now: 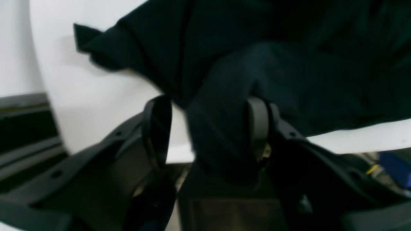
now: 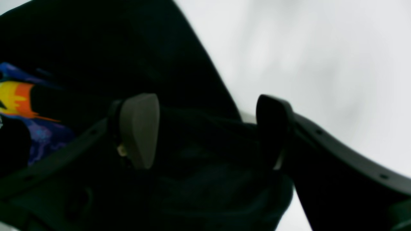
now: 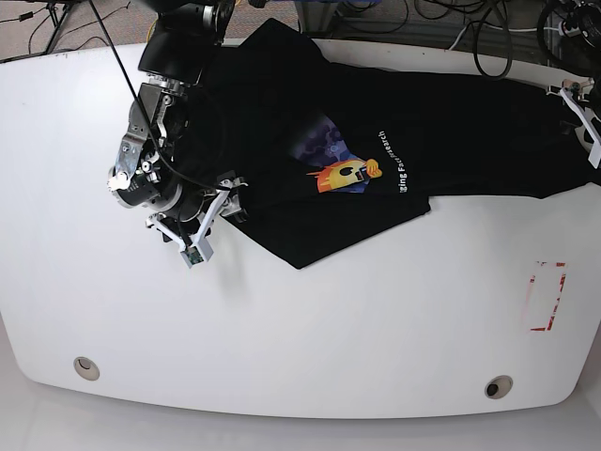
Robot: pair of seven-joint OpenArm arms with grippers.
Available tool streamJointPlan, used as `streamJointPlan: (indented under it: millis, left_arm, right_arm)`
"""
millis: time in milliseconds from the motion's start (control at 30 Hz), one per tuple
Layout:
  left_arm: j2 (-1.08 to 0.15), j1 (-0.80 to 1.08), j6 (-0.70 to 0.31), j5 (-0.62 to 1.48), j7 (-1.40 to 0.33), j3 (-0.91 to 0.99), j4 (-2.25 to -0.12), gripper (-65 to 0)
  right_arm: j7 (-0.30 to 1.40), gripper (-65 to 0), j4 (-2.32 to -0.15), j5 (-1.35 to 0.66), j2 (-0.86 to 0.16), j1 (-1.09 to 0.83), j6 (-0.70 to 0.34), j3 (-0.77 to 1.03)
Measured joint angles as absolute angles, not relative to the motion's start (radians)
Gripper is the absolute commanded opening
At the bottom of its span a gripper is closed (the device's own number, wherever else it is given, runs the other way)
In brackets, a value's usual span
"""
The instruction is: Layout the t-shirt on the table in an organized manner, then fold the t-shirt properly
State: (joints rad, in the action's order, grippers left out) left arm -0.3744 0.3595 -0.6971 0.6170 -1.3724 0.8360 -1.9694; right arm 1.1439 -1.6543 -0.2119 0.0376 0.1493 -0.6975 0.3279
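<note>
Between jaws, right gripper (image 2: 205,131): open over black t-shirt (image 3: 376,132) fabric, print patch (image 2: 19,96) just beside.
Left gripper (image 1: 205,128): part open over shirt edge too.
Beyond: table (image 3: 329,319), shirt lying loose between arms.
Risk: uneven pull, cloth slips, bunches.

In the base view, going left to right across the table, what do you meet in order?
Left grommet hole → right gripper → the t-shirt's print patch → right grommet hole → red tape rectangle → left gripper.
</note>
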Motion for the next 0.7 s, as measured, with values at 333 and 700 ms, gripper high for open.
streamJointPlan:
  millis: [333, 700]
  left_arm:
    - [-0.376, 0.380, -0.697, 0.495, -1.368, 0.835, -1.946, -35.6]
    - [-0.377, 0.398, -0.697, 0.492, -1.372, 0.843, -1.945, -50.4]
  right_arm:
    - [1.144, -20.0, -1.654, -0.210, 0.036, 0.145, -0.697, 0.332]
    - [1.048, -20.0, -1.538, -0.207, 0.030, 0.191, -0.697, 0.262]
